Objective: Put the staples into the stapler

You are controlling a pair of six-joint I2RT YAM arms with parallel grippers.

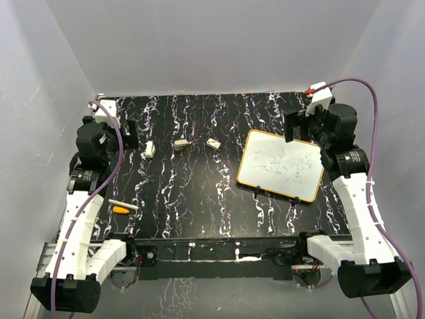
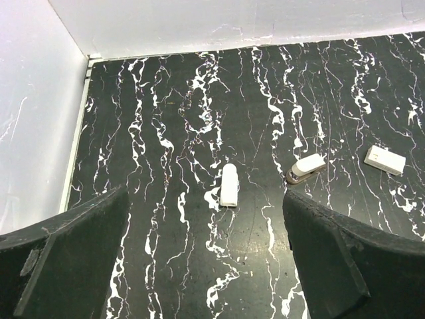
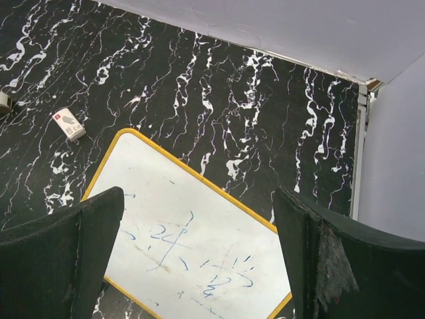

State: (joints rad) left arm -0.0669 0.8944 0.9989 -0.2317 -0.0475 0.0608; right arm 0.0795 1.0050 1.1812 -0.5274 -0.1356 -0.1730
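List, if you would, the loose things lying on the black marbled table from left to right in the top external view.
Thin white pen → small white oblong stapler → grey-brown stapler → pale cream box of staples → yellow-framed whiteboard with blue scribbles.

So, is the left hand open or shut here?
Open. On the left hand, the two fingers stand wide apart in the wrist view, gripping nothing; table shows between them.

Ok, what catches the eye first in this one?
A yellow-framed whiteboard with blue scribbles lies at the right of the black white-veined marble table. Across the far middle sit a white oblong stapler, a brown-based stapler and a small white staple box, untouched. The left gripper and right gripper hover open above it.
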